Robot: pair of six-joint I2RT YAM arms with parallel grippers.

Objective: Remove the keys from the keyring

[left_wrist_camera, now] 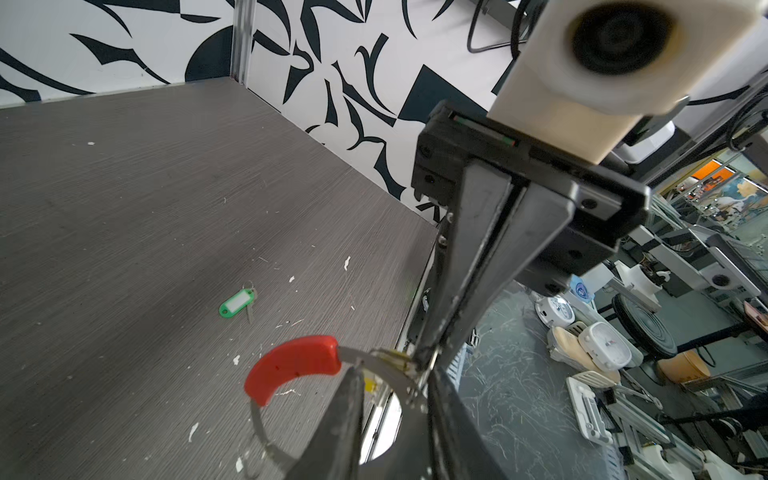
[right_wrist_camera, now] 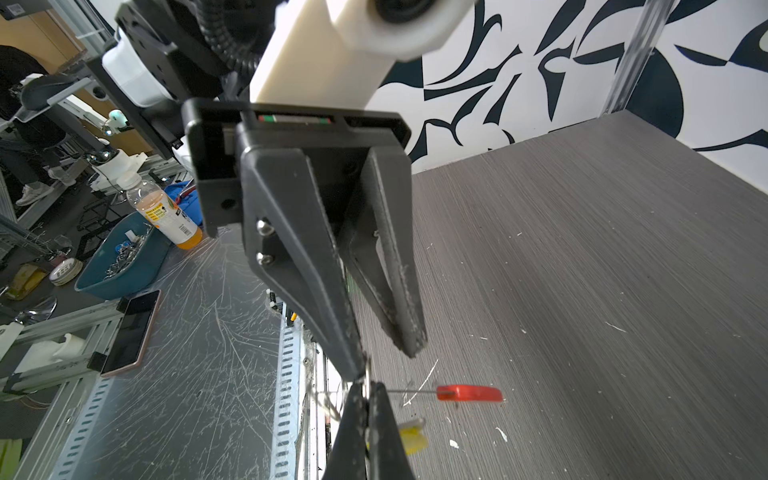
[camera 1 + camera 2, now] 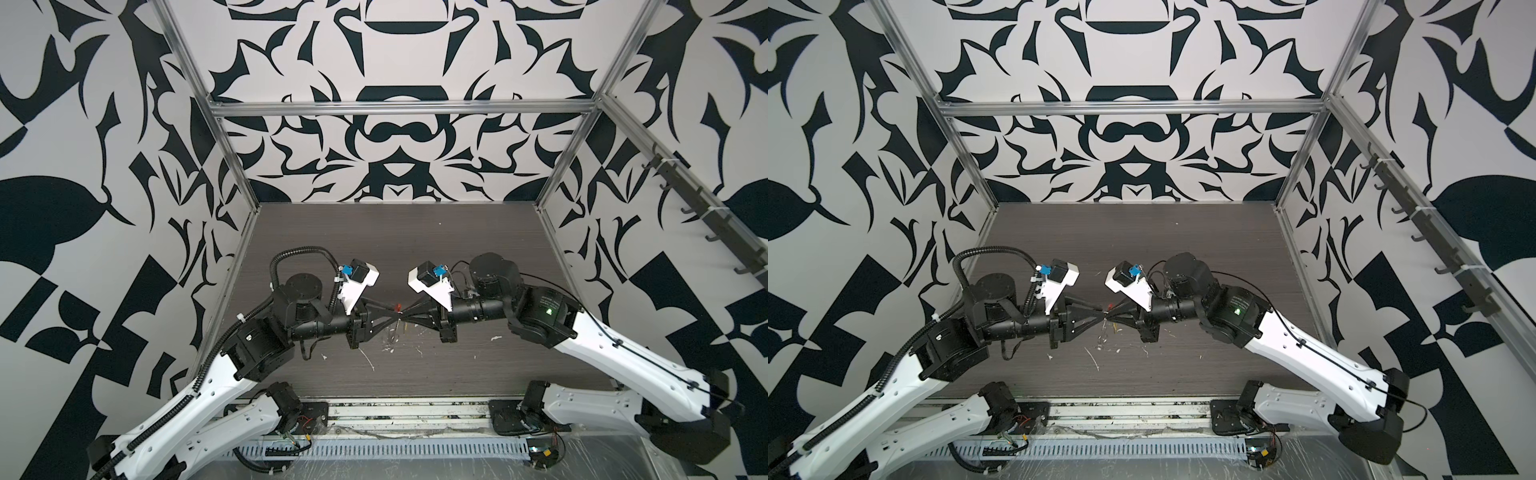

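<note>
The keyring (image 1: pixel 258 424) is held up above the counter (image 1: pixel 124 208) and runs between the fingers of the left hand (image 2: pixel 384 357). Those fingers stand apart and grip nothing. Tip to tip with it, the right hand (image 1: pixel 419 359) is clamped tight on the keyring's metal band. The red strip (image 1: pixel 293 368) sits threaded on the hoop, and the yellow tag (image 2: pixel 413 436) hangs just beside the right hand's fingers. Farther off, the green tag (image 1: pixel 237 303) lies alone on the counter, clear of the keyring.
</note>
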